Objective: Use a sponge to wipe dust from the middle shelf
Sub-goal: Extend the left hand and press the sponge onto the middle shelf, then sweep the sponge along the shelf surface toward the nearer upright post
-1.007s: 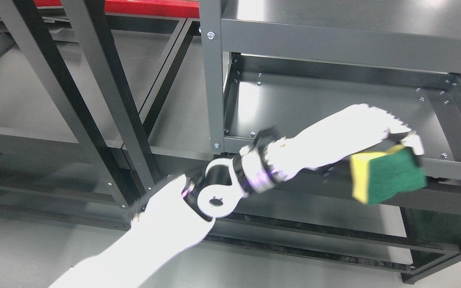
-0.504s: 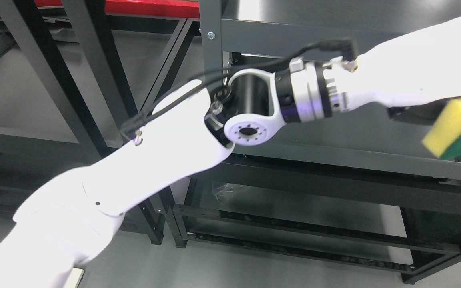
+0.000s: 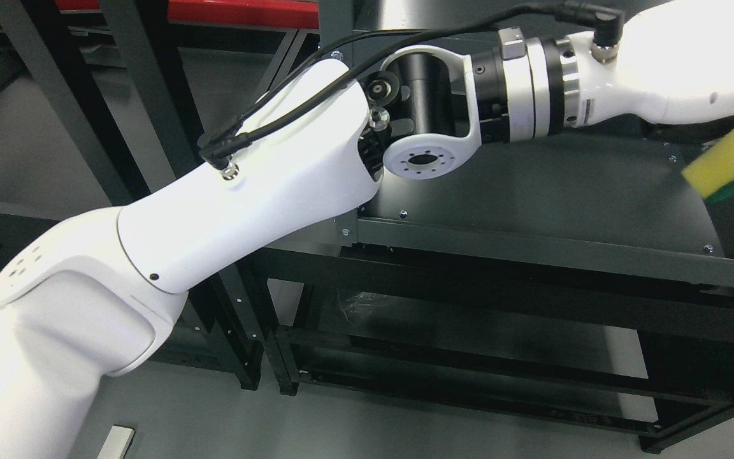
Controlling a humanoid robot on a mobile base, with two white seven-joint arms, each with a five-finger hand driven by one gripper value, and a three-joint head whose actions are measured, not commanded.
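My left arm comes in from the lower left and reaches up and right across the rack. My left hand (image 3: 717, 131) is at the right edge of the view, partly cut off, and is shut on a yellow and green sponge (image 3: 733, 162). The sponge is tilted over the right part of the grey metal middle shelf (image 3: 564, 191). I cannot tell whether it touches the shelf. The shelf's front rail (image 3: 532, 248) runs below the arm. My right arm is out of view.
The lower shelf (image 3: 469, 338) holds a crumpled clear plastic piece (image 3: 357, 303). The rack's left upright (image 3: 335, 19) stands behind my forearm. More dark racks (image 3: 144, 127) stand at the left, with a red panel (image 3: 239, 13) at the top. A small pale object (image 3: 115, 443) lies on the floor.
My left arm has risen and reached further right, into the middle shelf. The sponge has gone from in front of the front rail to the right edge, over the shelf.
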